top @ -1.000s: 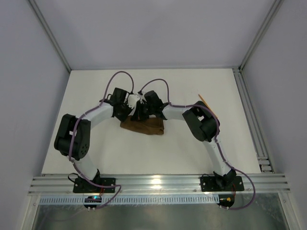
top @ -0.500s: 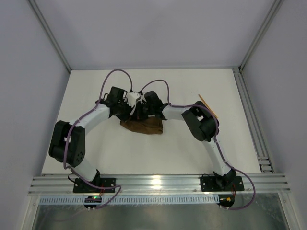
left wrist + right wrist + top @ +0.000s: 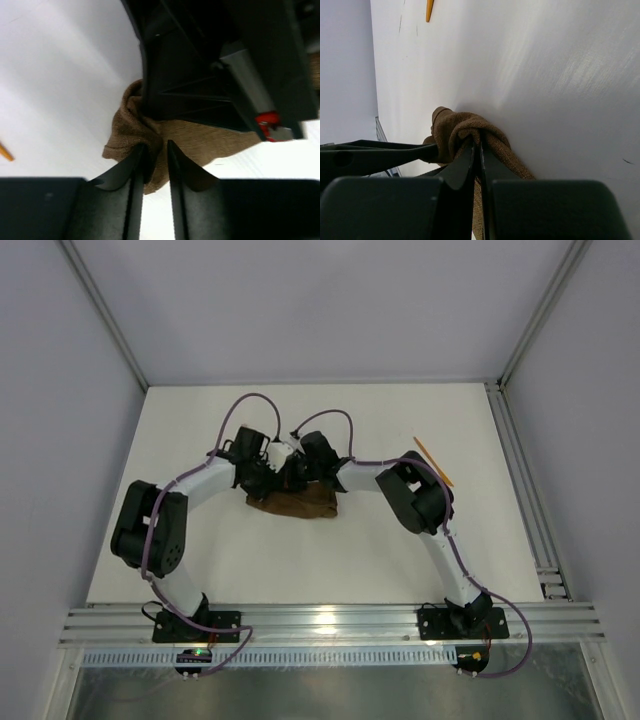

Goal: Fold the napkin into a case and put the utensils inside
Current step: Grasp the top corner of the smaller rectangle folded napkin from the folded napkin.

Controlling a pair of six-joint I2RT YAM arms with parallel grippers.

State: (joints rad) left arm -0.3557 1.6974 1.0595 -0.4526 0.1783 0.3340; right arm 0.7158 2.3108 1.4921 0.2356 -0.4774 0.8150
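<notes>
The dark brown napkin (image 3: pixel 296 505) lies bunched in the middle of the table, with both grippers meeting over its far edge. My right gripper (image 3: pixel 477 141) is shut on a raised fold of the napkin (image 3: pixel 455 127). My left gripper (image 3: pixel 156 145) faces it with its jaws slightly parted. A hump of the napkin (image 3: pixel 200 142) sits at its tips, and white table shows through the gap. In the top view the left gripper (image 3: pixel 270 474) and the right gripper (image 3: pixel 292 476) nearly touch. One thin orange utensil (image 3: pixel 433 460) lies on the table to the right, partly behind the right arm.
The right gripper's black body (image 3: pixel 215 65) fills the upper part of the left wrist view, very close. The orange utensil shows at the edge of both wrist views (image 3: pixel 5 151) (image 3: pixel 429 10). White walls and an aluminium rail (image 3: pixel 520 480) bound the table.
My left gripper's jaws have parted from shut. The left arm's elbow swung outward and came back. The right gripper kept its grip on the napkin fold.
</notes>
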